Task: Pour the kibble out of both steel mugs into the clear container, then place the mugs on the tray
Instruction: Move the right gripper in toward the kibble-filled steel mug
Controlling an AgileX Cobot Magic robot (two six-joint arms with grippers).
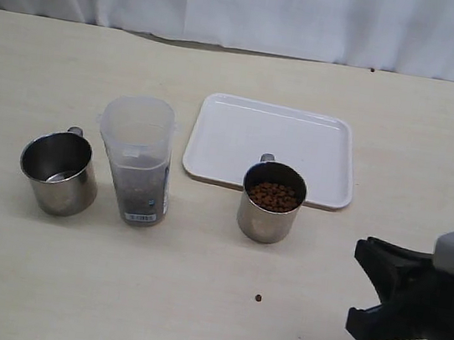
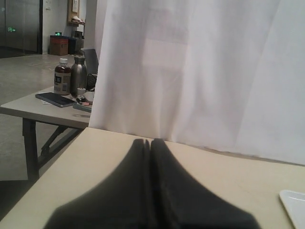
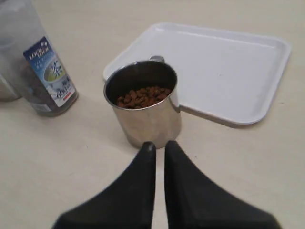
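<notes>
Two steel mugs stand on the table. The left mug looks empty. The right mug holds kibble. Between them stands the clear container, with kibble in its lower part. The white tray lies bare behind the right mug. My right gripper hovers in front of the full mug, a short way off, its fingers slightly apart and holding nothing. My left gripper is shut and empty, facing the curtain, out of the exterior view.
One stray pellet lies on the table in front of the right mug. A white curtain hangs behind the table's far edge. A corner of the tray shows in the left wrist view, and a side table with bottles stands beyond.
</notes>
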